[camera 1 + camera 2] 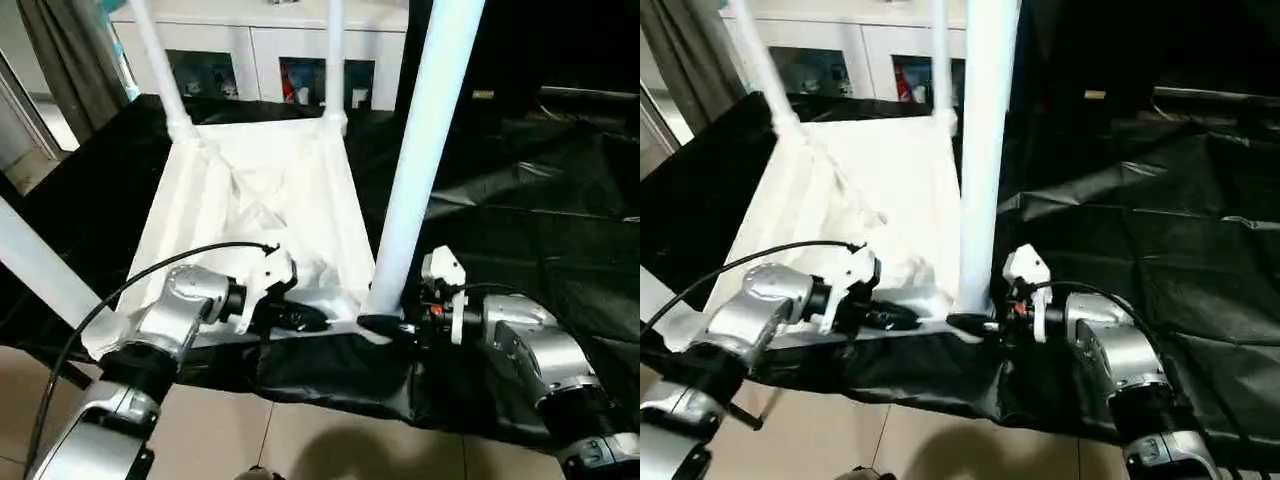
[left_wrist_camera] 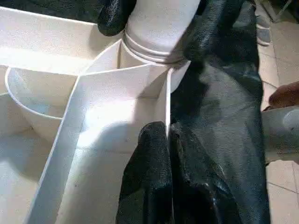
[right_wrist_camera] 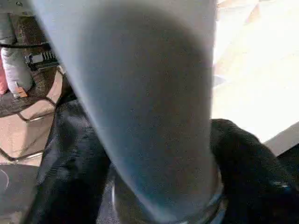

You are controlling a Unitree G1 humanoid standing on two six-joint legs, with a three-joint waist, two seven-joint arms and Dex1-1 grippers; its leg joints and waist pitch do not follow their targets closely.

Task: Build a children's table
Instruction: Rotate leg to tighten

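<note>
The children's table top [image 1: 260,190] lies upside down on black cloth, its ribbed underside facing up. White legs stand in the far left socket [image 1: 155,60] and the far right socket [image 1: 334,55]. A third leg [image 1: 40,265] slants at the near left corner. My right gripper [image 1: 385,325] is shut around the base of the near right leg [image 1: 425,140], which stands in its corner socket [image 2: 149,51]. The right wrist view shows that leg [image 3: 149,93] between black fingers [image 3: 247,163]. My left gripper [image 1: 300,318] is shut on the top's near rim [image 2: 167,93], close to that socket.
A white glass-door cabinet [image 1: 260,45] stands behind the table. Black cloth [image 1: 520,200] covers the surface to the right and hangs over the near edge. Tiled floor [image 1: 300,440] lies below, and a grey curtain [image 1: 70,50] hangs at the far left.
</note>
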